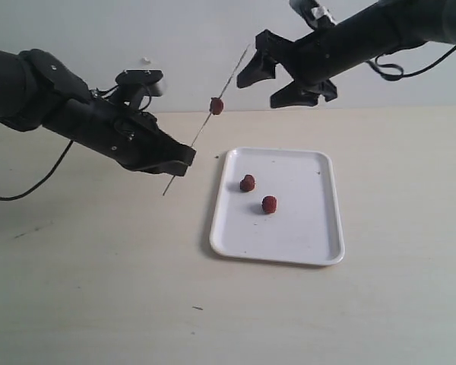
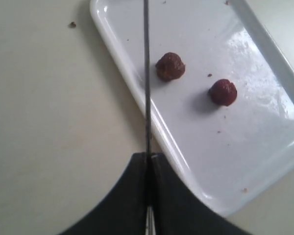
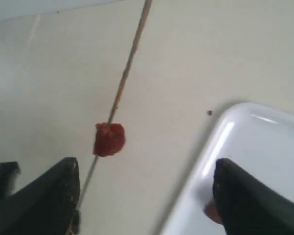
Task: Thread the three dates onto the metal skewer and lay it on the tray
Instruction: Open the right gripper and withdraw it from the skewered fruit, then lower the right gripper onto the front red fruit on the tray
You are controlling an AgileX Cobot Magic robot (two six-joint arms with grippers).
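in the exterior view, the left pincer (image 1: 184,161), pressed together, is pinching the thin, straight grey metal skewer (image 1: 201,129) near its lower end and tilting it above the pale matte bench (image 1: 99,289). a wrinkled dark red threaded date (image 1: 216,106) is sitting on the rod, just below the spread right pincer (image 1: 257,91) and apart from it. a second roundish date (image 1: 248,182) and a third date (image 1: 269,204) are lying on the flat glossy white tray (image 1: 311,243).

in the left wrist view, the skewer (image 2: 147,73) is running out from the closed black jaws across the tray's rim.

in the right wrist view, the threaded date (image 3: 109,139) is hanging beyond the wide-open fingers (image 3: 63,181), touching neither.
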